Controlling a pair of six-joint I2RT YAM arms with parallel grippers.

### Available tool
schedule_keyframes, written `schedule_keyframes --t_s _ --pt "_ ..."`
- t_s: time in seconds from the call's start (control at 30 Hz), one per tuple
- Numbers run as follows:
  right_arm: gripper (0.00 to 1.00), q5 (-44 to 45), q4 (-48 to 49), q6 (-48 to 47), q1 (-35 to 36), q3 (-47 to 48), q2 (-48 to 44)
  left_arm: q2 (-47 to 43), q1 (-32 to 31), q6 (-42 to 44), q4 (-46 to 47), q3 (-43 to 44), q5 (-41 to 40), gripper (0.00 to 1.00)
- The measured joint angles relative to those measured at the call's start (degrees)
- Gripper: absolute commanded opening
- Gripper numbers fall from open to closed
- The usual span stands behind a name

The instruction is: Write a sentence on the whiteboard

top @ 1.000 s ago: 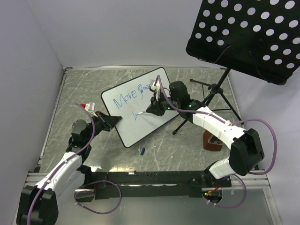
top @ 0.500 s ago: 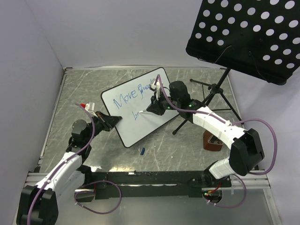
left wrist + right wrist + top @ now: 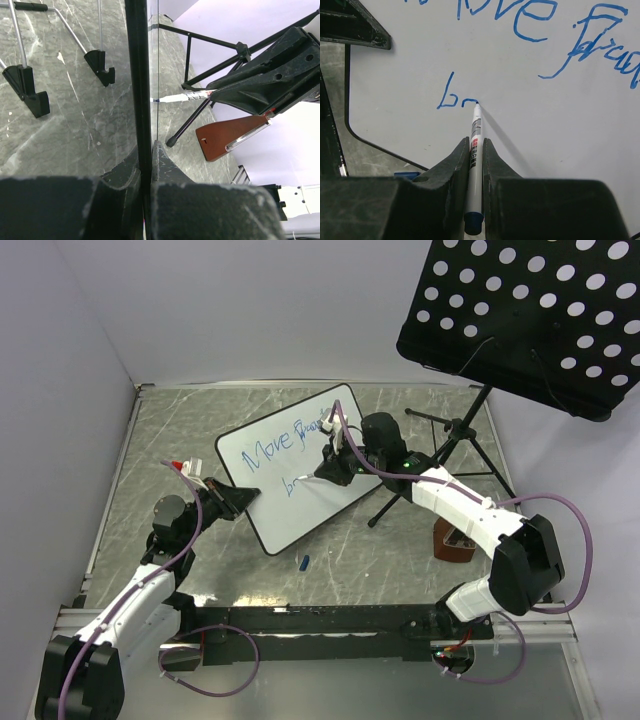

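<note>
The whiteboard (image 3: 300, 515) lies tilted on the table, white with a thin black rim. My left gripper (image 3: 243, 497) is shut on its near-left edge; in the left wrist view the rim (image 3: 139, 75) runs edge-on between the jaws of that gripper (image 3: 145, 155). My right gripper (image 3: 325, 472) is over the board, shut on a white marker (image 3: 476, 120) with its tip touching the surface. The sentence (image 3: 457, 100) is blue handwriting: "Move" and a scrawled word on top, "br" below at the tip.
A black perforated music stand (image 3: 520, 320) hangs over the back right, its tripod legs (image 3: 440, 440) beside the board. A brown block (image 3: 452, 540) sits by the right arm. A blue marker cap (image 3: 303, 561) lies on the table in front of the board.
The marker tip has shifted slightly right along the second line, adding a stroke after the "b". The left gripper and the board have not moved.
</note>
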Motion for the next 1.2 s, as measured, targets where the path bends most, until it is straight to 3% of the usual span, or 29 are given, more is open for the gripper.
schedule_keyframes --t_s 1.2 --pt "0.00 -0.6 -3.2 2.2 1.8 3.2 0.4 0.4 -0.1 0.1 0.8 0.0 0.2 0.01"
